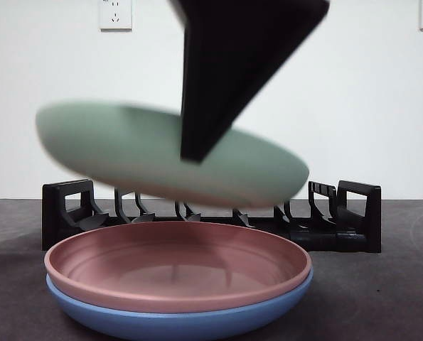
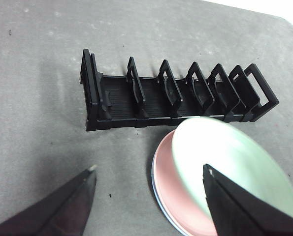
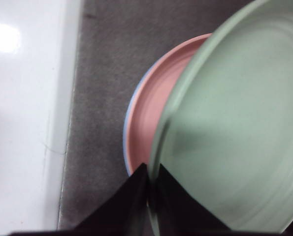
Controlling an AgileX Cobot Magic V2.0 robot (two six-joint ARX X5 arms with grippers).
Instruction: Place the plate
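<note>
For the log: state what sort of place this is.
Likely a lab test bench, not a kitchen: a grey mat as the table surface, a bare white wall with sockets, and only a black dish rack and stacked plastic plates set out.

The right gripper (image 3: 150,189) pinches a pale green round plate's (image 3: 235,132) rim at six o'clock; the left gripper (image 2: 148,178) hangs spread wide.

My right jaws are pinching the green plate (image 1: 161,153) by its rim, tilted up over the pink plate (image 1: 175,266) stacked on the blue plate (image 1: 179,320), and the way straight down onto the stack is clear. The black rack (image 2: 176,96) behind has open slots. The surface (image 2: 43,142) beside the stack is bare.
</note>
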